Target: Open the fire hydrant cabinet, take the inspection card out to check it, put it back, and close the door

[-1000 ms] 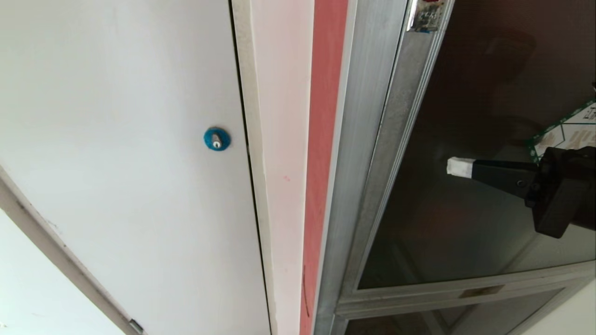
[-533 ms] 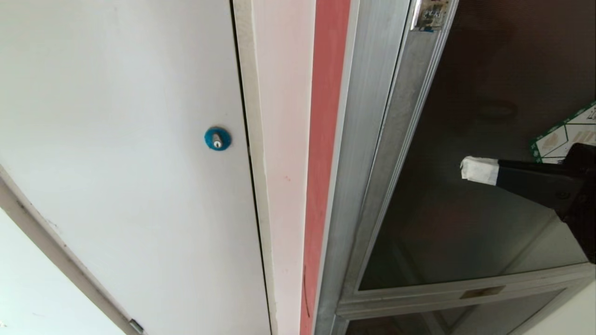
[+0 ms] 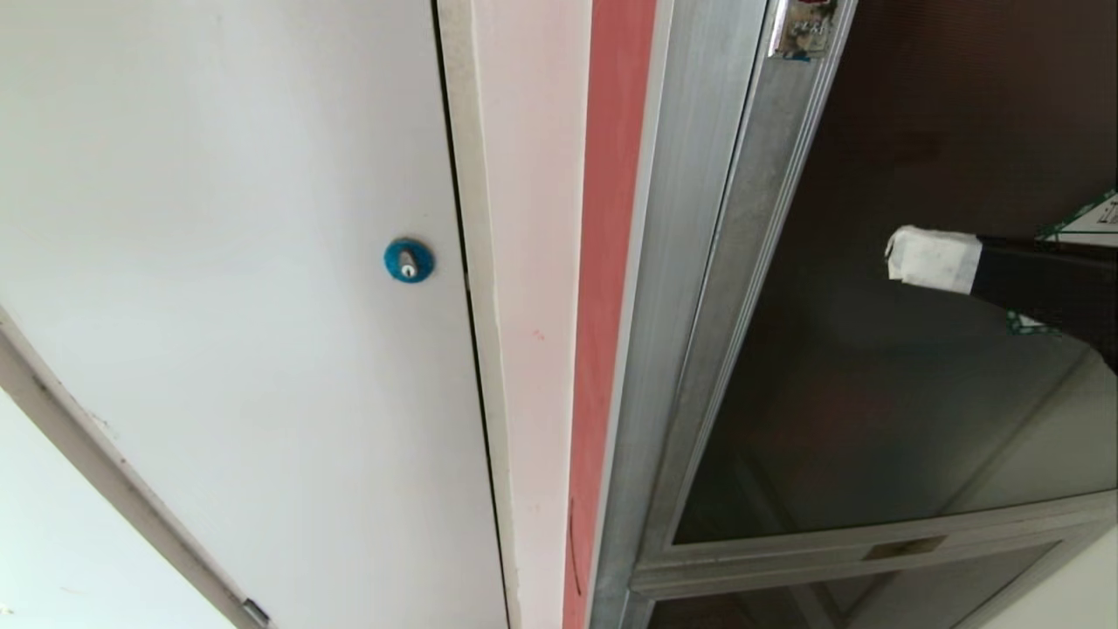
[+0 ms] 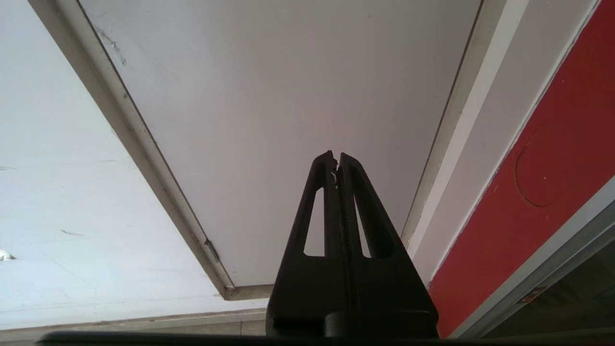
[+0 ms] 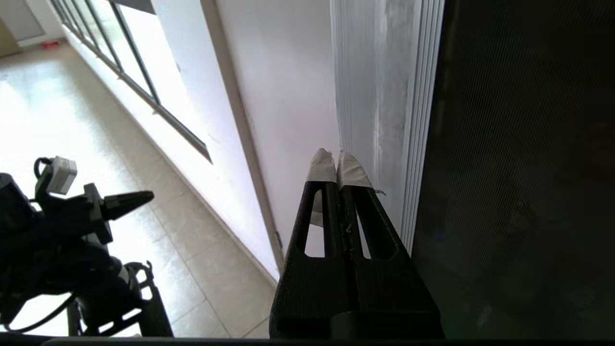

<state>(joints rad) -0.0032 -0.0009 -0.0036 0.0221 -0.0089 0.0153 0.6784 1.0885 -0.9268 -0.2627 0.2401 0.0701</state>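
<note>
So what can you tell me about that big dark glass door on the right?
The door is a large pane of dark, smoky glass in a brushed aluminium frame, standing beside a red strip of the cabinet surround. It looks shut, or nearly so. A green-bordered white sticker shows at its right edge, mostly hidden. The right tool, tips wrapped in white tape and shut, hangs in front of the glass; whether it touches cannot be told. A smaller dark panel sits below it.

Right end effector [image 5: 337, 166]: black slotted fingers, white-taped tips; left end effector [image 4: 336, 161] plain black.
</note>
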